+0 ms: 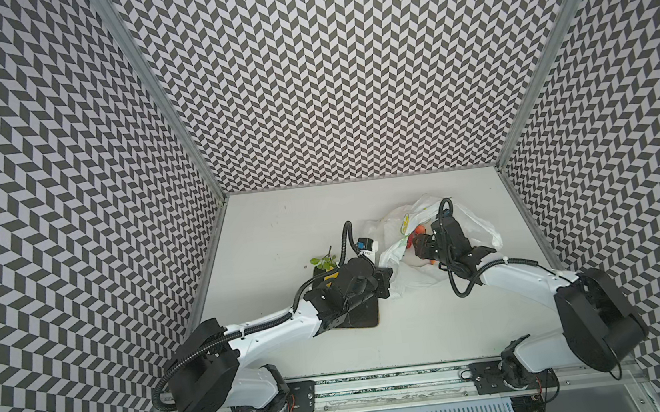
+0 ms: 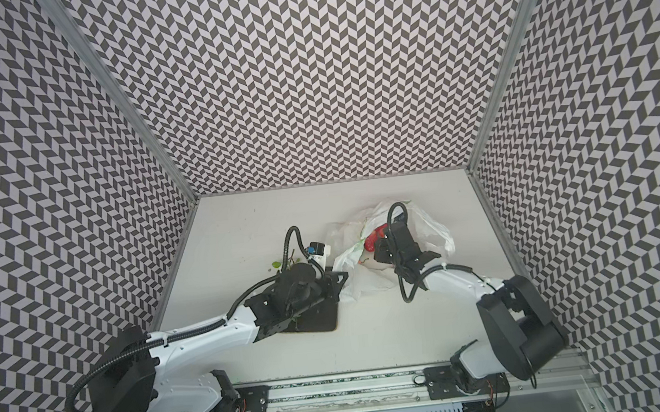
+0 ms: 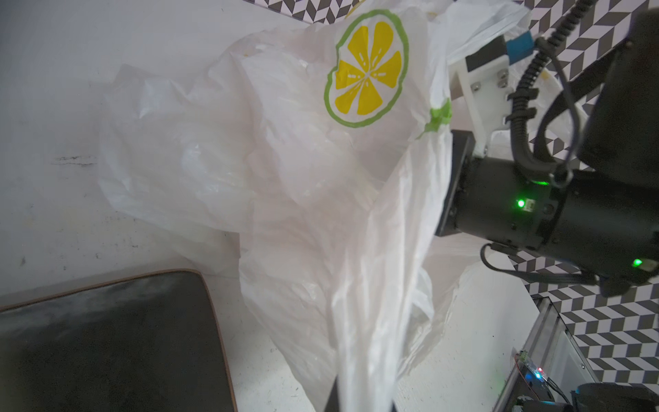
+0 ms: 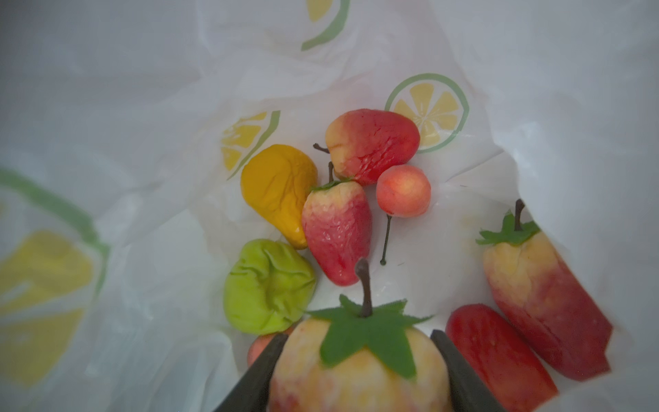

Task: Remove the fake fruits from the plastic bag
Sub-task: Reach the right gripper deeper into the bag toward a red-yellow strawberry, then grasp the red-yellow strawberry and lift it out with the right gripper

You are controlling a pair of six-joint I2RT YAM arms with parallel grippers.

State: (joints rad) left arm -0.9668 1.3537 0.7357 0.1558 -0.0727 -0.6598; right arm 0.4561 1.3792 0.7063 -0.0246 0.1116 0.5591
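My right tool was inside the plastic bag on the tabletop, closed against a pale strawberry. I counted nine fake fruits there: three leaf-capped strawberries, two pears, one small peach and three I couldn't name, one mostly hidden behind a finger. My left tool was clamped tight on the plastic bag's edge, its tips buried in plastic.

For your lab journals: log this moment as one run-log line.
left gripper: shut on plastic bag | right gripper: inside bag, clamping pale strawberry | green pear, orange pear: in bag
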